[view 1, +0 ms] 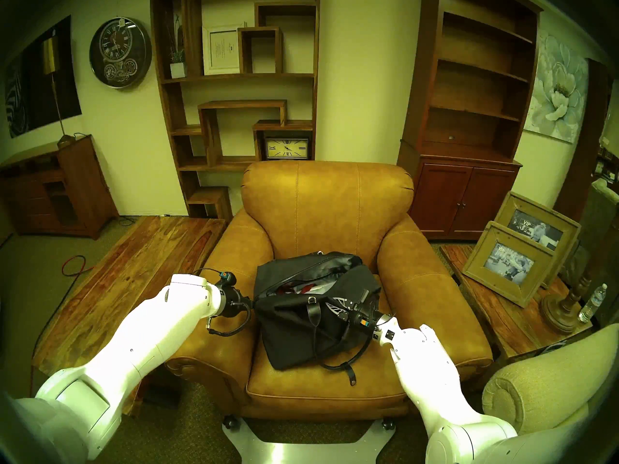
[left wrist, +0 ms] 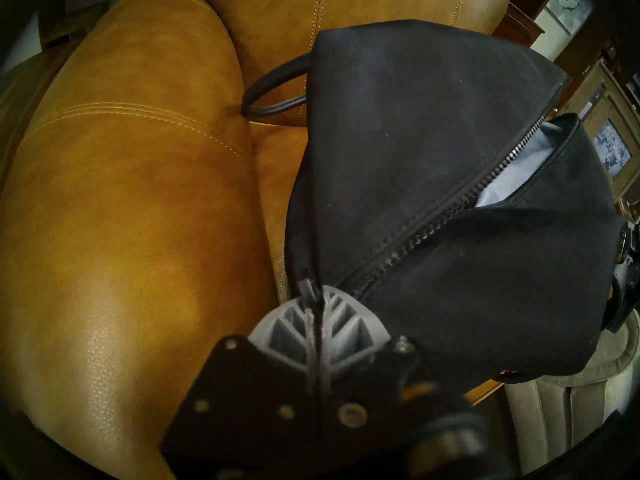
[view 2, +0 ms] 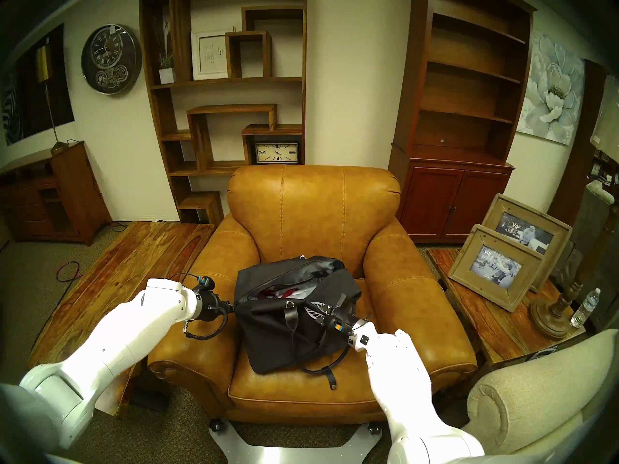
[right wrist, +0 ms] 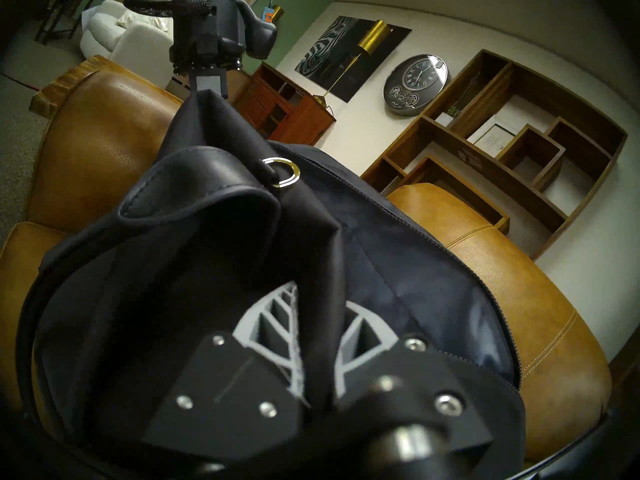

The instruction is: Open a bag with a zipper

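Left pincer (left wrist: 317,295) pinching the zipper (left wrist: 433,226) pull; right pincer (right wrist: 320,313) clamping bag (view 1: 301,332) fabric — worth drawing apart steadily.

Black bag (left wrist: 433,140) gripped at its end on a tan leather armchair (left wrist: 131,191)

The left gripper (left wrist: 317,306) is closed on a small tab at the zipper's (left wrist: 450,219) end; farther along, the zipper is parted and pale lining is exposed. A black handle (left wrist: 273,88) is looped against the cushion.

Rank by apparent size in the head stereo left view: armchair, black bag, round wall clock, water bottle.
1. Armchair, by far the largest.
2. Black bag.
3. Round wall clock, though it hangs much farther away.
4. Water bottle, smallest.
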Robot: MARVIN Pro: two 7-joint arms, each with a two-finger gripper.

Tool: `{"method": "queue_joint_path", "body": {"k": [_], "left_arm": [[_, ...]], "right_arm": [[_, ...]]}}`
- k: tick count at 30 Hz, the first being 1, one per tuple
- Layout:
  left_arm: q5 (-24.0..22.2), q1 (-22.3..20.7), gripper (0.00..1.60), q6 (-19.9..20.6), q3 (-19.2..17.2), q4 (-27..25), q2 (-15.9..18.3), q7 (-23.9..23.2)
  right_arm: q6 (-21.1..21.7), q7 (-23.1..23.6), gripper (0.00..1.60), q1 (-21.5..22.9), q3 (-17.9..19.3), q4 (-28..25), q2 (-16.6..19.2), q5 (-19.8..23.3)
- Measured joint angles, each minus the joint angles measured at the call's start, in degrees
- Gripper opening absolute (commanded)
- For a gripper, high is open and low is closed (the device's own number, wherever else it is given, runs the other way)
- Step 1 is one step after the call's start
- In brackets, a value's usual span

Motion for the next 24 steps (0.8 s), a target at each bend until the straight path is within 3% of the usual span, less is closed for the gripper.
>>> {"method": "queue_joint_path", "body": {"k": [1, 2, 3, 6, 8, 24], "left_arm": [[0.24, -0.32, 0.00, -0.12, 0.19, 0.24, -0.12, 0.18], [0.38, -0.48, 0.00, -0.18, 0.26, 0.39, -0.14, 0.28], [0.56, -0.65, 0.46, -0.21, 0.28, 0.60, -0.13, 0.38], [0.79, -0.81, 0.80, -0.25, 0.30, 0.59, 0.21, 0.11], [0.88, -0.67, 1.60, -0.26, 0.30, -0.59, 0.93, -0.81], [-0.92, 6.64, 1.60, 0.50, -0.89, -9.81, 9.29, -7.67]], "right_arm": [[-0.53, 0.00, 1.60, -0.33, 0.32, -0.38, -0.03, 0.29], [-0.86, -0.06, 1.60, -0.51, 0.63, -0.71, -0.02, 0.56], [-1.28, -0.24, 1.60, -0.70, 1.14, -1.18, 0.02, 1.01], [-2.46, -0.81, 1.60, -1.29, 3.08, -3.28, 0.20, 3.02], [-3.04, -0.98, 1.60, -2.24, 4.47, -4.77, 0.19, 4.77], [-2.46, -5.06, 1.60, -7.93, 16.14, -12.98, -2.61, 20.06]]}}
